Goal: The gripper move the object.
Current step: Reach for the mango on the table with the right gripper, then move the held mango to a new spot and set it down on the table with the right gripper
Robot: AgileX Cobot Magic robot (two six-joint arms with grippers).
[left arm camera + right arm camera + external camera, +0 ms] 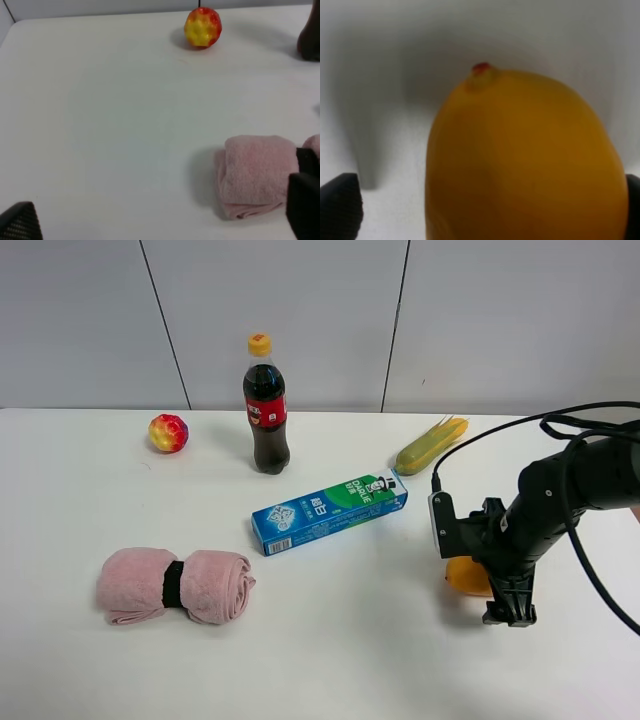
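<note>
While straddling the mango [466, 577] with the right tool [512, 612] spread wide, caught at the grasp step, low on the bench [330, 660] at right, apart from the box [328, 512]. Contact on one side perhaps made. Next: close evenly on smooth skin, then lift.

A plain white desk [330, 670] fills the lower part of the high view. Its matte top is evenly lit, and the shadows on it are soft and faint. Behind the desk's far edge stands a pale grey wall [290, 310] of flat panels, divided by two thin dark seams [165, 325], each slightly slanted. The light is bright, diffuse and even.
</note>
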